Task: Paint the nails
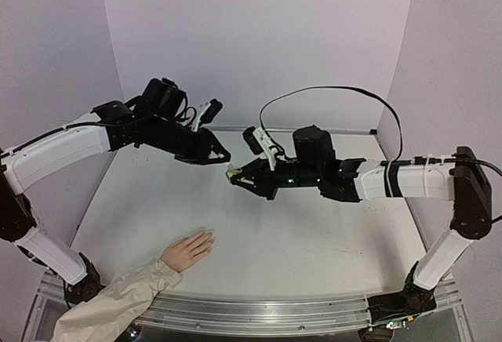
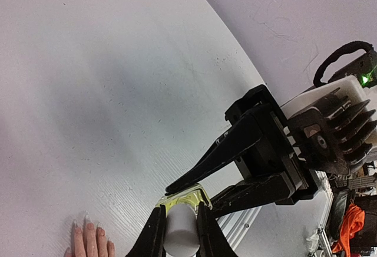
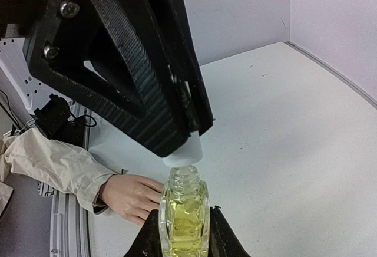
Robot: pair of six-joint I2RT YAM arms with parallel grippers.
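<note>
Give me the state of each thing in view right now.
left gripper: shut on the white cap.
right gripper: shut on the bottle.
white cap: off the threads, right above the neck.
bottle: neck bare, yellow liquid inside.
mannequin hand: flat on the table, palm down.
nails: too small to tell if painted.

L jaws pinch white cap (image 2: 179, 232) by yellow-green bottle (image 2: 188, 198); nails (image 2: 89, 224) bottom-left

no readable text or labels anywhere
</note>
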